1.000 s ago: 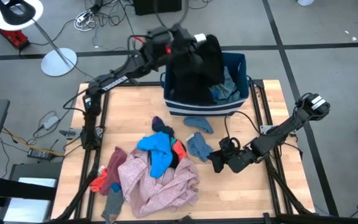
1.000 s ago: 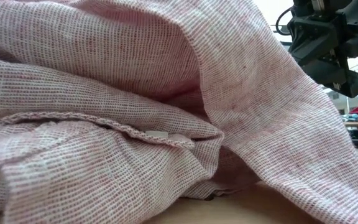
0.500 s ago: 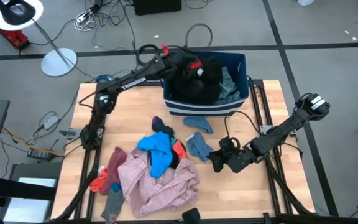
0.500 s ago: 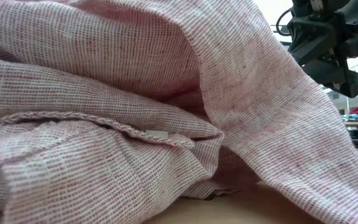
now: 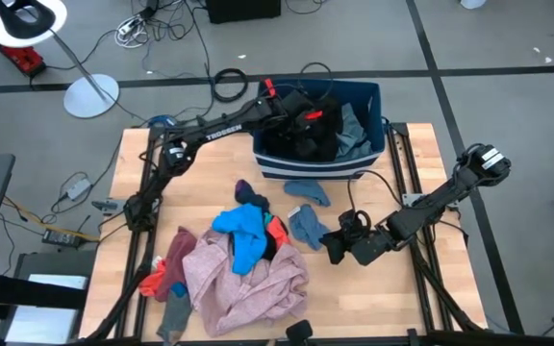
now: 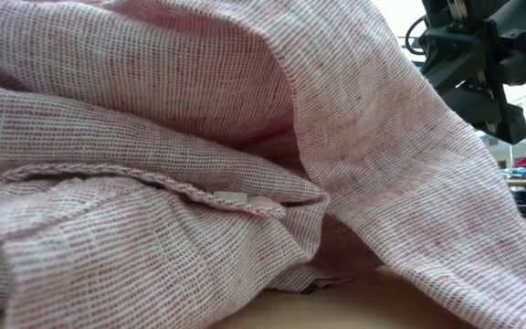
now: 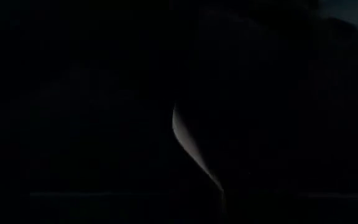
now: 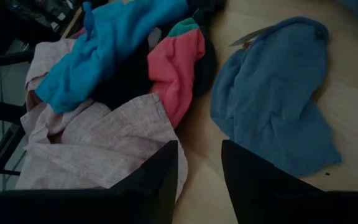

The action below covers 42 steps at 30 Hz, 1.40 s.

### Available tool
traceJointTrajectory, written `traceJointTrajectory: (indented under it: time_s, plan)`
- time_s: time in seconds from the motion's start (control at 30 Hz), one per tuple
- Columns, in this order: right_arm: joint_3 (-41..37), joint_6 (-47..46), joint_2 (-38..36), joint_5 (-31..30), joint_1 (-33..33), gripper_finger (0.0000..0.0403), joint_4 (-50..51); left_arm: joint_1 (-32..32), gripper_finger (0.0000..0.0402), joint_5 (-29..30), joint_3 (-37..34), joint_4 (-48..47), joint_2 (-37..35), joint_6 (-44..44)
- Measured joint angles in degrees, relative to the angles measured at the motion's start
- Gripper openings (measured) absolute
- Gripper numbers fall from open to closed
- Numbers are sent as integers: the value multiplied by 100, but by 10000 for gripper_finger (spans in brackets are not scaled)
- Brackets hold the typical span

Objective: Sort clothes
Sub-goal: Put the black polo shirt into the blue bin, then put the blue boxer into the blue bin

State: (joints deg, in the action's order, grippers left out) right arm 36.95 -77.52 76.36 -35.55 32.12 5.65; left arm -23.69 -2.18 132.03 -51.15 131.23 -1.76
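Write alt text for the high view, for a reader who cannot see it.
The left gripper reaches into a dark blue fabric bin with white stripes holding black clothes. A heap led by a pink woven shirt and bright blue garment lies on the wooden table; the right gripper waits beside it.

Striped blue bin (image 5: 365, 165) on wooden table (image 5: 210, 163)

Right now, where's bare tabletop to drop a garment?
Free: the strip between the left arm's base and the bin, and the table's near-right corner past the right gripper. Crowded: the clothes pile and both teal-grey pieces.
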Motion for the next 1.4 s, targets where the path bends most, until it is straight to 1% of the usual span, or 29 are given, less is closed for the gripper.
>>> traceJointTrajectory:
  time_s: [0.17,0.23,0.3,0.4,0.67,0.9,1.1,1.17,1.23,1.4]
  plan:
    - [0,-32,2,0,0,126,13,1,130,-146,-4,150,47,-48]
    - [0,-44,2,2,0,126,31,5,149,-141,-4,45,-11,-204]
    - [0,-41,2,2,0,126,33,5,160,-197,-7,-86,-100,-393]
    - [0,4,2,2,0,126,46,0,164,-463,-7,-274,-323,-303]
    - [-2,248,1,7,-2,126,110,217,163,-609,-11,-765,-1055,-378]
    - [-2,421,0,115,-2,126,131,456,163,-591,-11,-890,-1756,-682]
    - [-2,572,2,131,-2,126,138,754,163,-323,-11,-1814,-2375,-1171]
    - [-2,573,1,131,-2,126,133,932,163,-109,-11,-2065,-2591,-1342]
    - [-2,577,1,131,-2,126,133,1179,163,194,-11,-2284,-2799,-1468]
    - [-1,822,2,234,-25,126,118,1993,163,1240,-11,-2619,-3140,-1676]
